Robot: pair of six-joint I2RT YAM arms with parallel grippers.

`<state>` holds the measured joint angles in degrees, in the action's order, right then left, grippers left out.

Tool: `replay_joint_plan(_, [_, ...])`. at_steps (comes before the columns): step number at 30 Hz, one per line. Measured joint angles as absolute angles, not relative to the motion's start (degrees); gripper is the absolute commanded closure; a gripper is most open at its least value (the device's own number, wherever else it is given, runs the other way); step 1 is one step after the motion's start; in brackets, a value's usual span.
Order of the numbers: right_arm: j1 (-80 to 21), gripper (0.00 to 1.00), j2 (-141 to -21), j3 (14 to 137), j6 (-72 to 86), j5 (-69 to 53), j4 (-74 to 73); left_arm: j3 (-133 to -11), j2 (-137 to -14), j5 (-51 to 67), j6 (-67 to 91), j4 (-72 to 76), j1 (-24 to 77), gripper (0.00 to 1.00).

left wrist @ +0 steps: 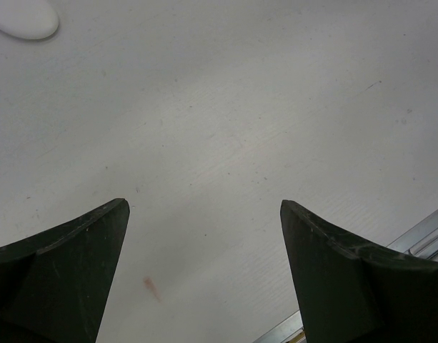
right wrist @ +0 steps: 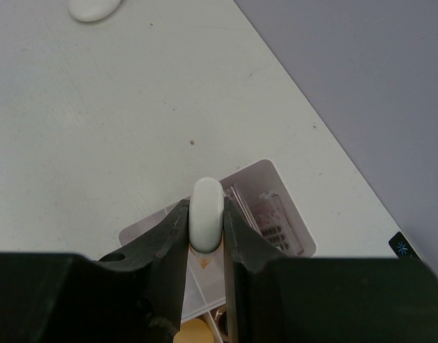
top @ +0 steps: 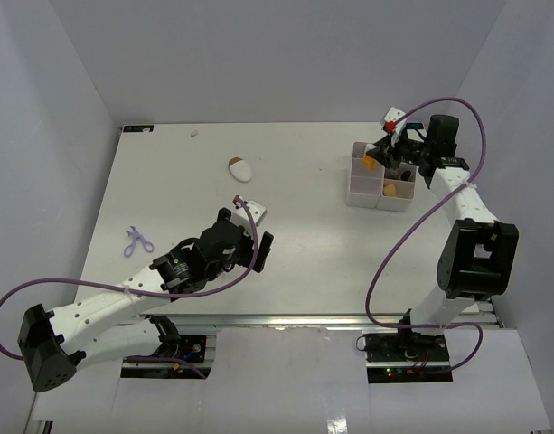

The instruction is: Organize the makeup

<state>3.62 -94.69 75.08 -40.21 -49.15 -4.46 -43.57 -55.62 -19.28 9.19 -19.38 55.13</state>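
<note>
On the white bench [top: 295, 271], the right pincer [right wrist: 206, 223], clamped narrowly on the white-capped tube [right wrist: 206, 204], hangs directly over the box [right wrist: 267, 173], while the wide-open, empty left pincer [left wrist: 204, 207] is nearer the oval piece [top: 241, 169] lying ahead.

The left gripper [left wrist: 203, 207] hangs over the white table [left wrist: 240, 107] with its dark fingers [left wrist: 68, 279] spread wide. A white oval piece [left wrist: 22, 18] lies at the top left corner, cut off by the edge. A small reddish mark [left wrist: 151, 289] sits low between the fingers, and a metal rail [left wrist: 426, 236] shows at lower right
</note>
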Motion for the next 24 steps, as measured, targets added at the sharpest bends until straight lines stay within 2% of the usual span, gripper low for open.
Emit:
replay_joint_plan(8, [3.6,0.84,-98.2,76.6,-42.3,-46.6,-4.6,-43.5,-55.6,-19.8,9.0,-19.4,55.1,0.02])
replay_joint_plan(19, [3.6,0.51,-99.2,76.6,-44.0,-43.8,-5.5,-43.4,-55.6,-20.0,9.0,-19.3,54.9,0.02])
replay_joint_plan(24, [3.6,0.46,-99.1,76.6,-42.9,-43.2,-5.6,-43.2,-55.7,-20.0,9.0,-19.2,54.8,0.02])
